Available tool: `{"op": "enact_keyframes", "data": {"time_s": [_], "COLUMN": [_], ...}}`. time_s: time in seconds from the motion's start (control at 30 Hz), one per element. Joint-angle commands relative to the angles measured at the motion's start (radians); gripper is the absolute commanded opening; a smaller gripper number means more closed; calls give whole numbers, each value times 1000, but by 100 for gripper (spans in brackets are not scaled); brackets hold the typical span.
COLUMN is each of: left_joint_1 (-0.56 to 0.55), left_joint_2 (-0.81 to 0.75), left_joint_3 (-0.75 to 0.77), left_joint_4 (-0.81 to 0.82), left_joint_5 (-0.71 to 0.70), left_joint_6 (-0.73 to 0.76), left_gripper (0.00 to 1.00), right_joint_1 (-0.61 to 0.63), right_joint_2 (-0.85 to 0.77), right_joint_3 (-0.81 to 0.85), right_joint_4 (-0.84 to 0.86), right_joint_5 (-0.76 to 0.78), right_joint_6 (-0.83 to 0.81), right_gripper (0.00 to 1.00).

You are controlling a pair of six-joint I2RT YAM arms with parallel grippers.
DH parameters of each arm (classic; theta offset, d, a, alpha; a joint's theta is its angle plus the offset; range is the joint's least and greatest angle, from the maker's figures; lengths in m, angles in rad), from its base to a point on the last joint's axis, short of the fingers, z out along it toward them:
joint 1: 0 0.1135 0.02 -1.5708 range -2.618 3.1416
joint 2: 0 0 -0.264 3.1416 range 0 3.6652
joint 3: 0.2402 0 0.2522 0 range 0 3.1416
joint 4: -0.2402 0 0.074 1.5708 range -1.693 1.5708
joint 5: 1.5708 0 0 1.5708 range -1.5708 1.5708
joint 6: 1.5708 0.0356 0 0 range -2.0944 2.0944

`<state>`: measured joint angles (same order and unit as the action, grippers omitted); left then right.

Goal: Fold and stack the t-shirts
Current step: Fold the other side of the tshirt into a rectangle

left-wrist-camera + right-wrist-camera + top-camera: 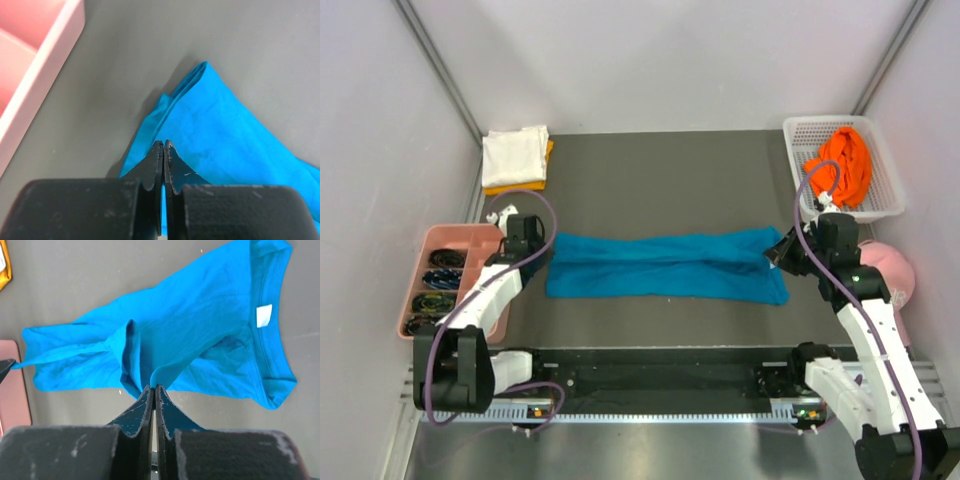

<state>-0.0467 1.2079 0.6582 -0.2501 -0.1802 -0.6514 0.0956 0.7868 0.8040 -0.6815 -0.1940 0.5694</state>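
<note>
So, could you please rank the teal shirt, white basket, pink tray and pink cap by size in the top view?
1. teal shirt
2. white basket and pink tray, too alike to rank
3. pink cap, partly hidden

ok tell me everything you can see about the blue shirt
The teal-blue t-shirt is soft, wrinkled cloth folded into a long band lying across the dark table. A white label shows inside its neckband. The left gripper pinches its left end, the right gripper its right end, both shut.
</note>
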Motion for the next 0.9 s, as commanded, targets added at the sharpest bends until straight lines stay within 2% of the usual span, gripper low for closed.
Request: {"op": "enact_keyframes", "data": {"time_s": [0.0, 0.87], "left_joint_1": [4, 4], "left_joint_2": [-67, -137], "left_joint_3": [-31, -91], "left_joint_4": [0, -43], "left_joint_5": [-10, -18], "left_joint_6": [-19, -28], "left_gripper": [0, 0], "right_joint_1": [-10, -10], "right_joint_2": [-43, -121], "right_joint_3": [-14, -46], "right_joint_4": [-7, -102], "right_joint_5": [-2, 10], "right_joint_6": [15, 29], "right_gripper": [0, 0]}}
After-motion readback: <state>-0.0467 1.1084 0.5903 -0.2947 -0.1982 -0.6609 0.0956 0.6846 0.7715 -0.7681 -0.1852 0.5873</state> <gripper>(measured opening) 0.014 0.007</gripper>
